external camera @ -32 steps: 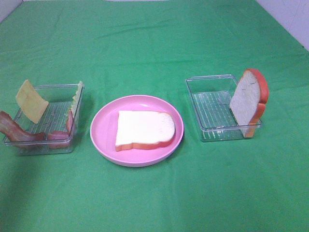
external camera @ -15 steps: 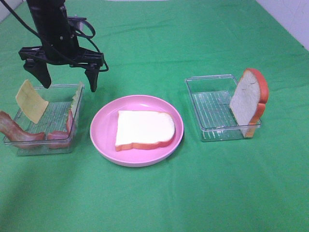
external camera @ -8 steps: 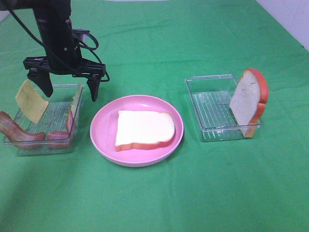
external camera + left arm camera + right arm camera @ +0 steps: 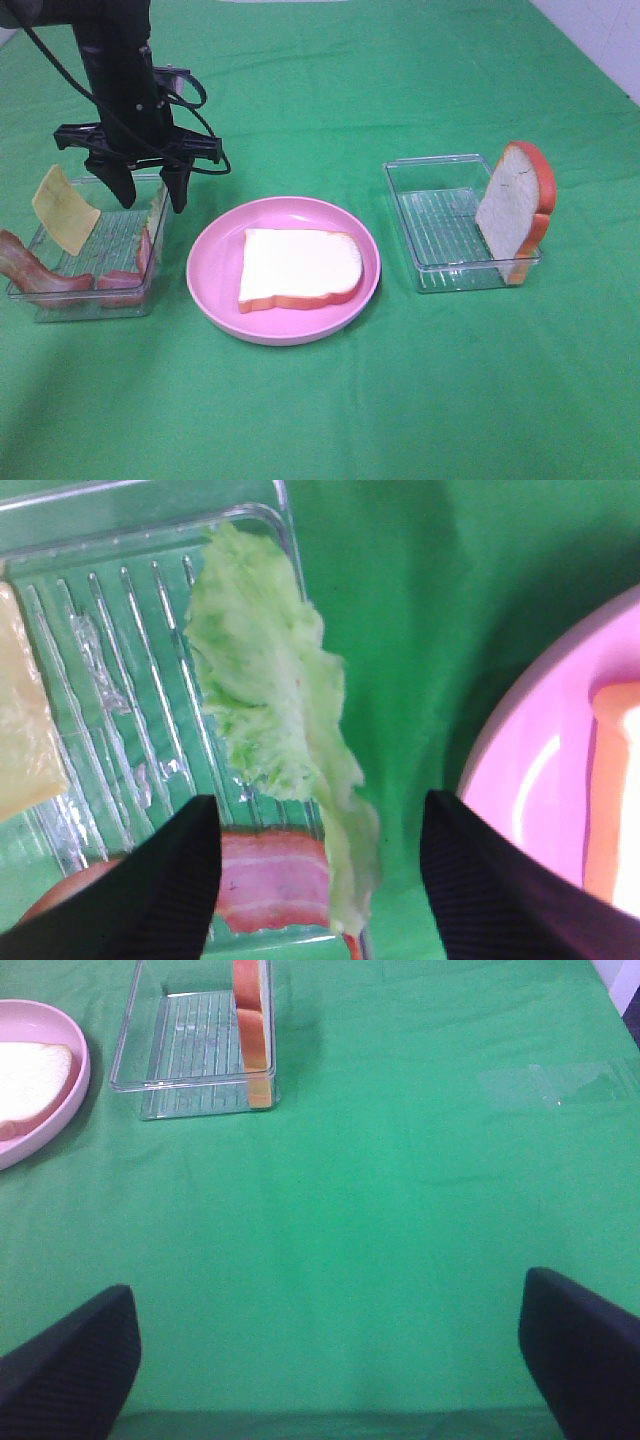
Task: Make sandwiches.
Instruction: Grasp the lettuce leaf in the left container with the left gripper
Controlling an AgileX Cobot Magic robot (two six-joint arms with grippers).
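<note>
Left tool (image 4: pixel 150 192): upper left, jaws part-open astride lettuce (image 4: pixel 260 710) at right edge of tray (image 4: pixel 110 680), gap either side.
Right tool (image 4: pixel 325 1355): wide apart; bare green worktop (image 4: pixel 380 1220) ahead.

A bright green cloth (image 4: pixel 430 410) is covering the desk (image 4: pixel 330 60) from edge to edge in the high view, lying mostly flat with a few soft folds running across its far part. A pale, off-white wall (image 4: pixel 600 35) is showing as 2 wedges, one in each far corner. Even, diffuse light is falling from above, leaving only soft shadows on the cloth, and a clear glossy patch (image 4: pixel 555 1082) is glinting on it in the right wrist view.
</note>
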